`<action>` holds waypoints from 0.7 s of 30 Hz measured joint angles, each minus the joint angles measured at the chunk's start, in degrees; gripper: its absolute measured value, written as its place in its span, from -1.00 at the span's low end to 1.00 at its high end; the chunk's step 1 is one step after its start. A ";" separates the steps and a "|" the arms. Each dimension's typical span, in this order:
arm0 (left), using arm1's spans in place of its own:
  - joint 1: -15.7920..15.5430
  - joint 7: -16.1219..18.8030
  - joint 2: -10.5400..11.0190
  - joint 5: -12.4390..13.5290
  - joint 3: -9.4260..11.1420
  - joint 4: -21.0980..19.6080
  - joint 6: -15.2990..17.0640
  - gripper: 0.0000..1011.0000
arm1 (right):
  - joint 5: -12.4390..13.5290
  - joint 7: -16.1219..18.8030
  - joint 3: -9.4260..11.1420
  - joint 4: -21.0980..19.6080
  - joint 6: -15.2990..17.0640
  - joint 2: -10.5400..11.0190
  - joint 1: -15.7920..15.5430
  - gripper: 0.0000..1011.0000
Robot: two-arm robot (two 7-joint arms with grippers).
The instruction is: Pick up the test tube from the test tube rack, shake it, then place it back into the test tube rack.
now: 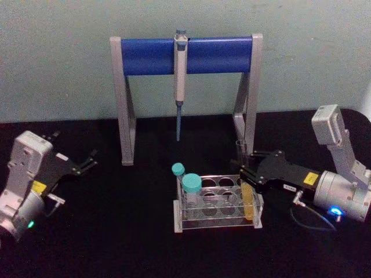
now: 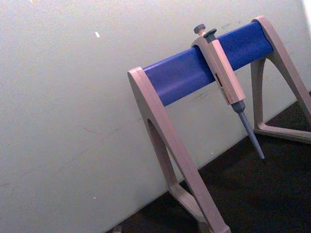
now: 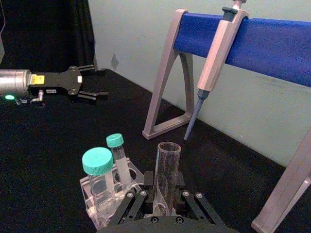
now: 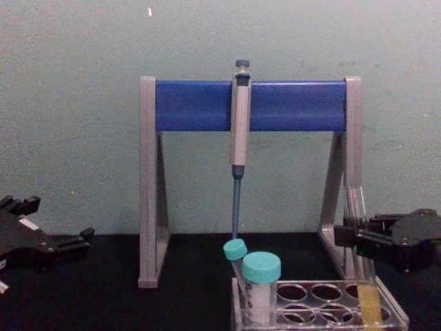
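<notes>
Chest view: right gripper (image 4: 358,236) fingers (image 4: 342,234) clamp the test tube (image 4: 369,303) in its rack (image 4: 317,295).

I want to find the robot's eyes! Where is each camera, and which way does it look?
Head: high up, looking down; both arms show, left gripper parked open, right gripper at the test tube in the test tube rack.
Chest: lower, looking straight across; both grippers at its edges.
Left wrist: on the left arm, facing the pipette stand and wall.
Right wrist: on the right arm, over its own gripper, toward the left gripper.
Shared: all see the stand.
</notes>
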 joint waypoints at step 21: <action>0.00 0.00 0.00 0.00 0.00 0.00 0.00 0.98 | 2.04 1.61 1.01 -1.13 -2.50 0.26 -0.69 -0.53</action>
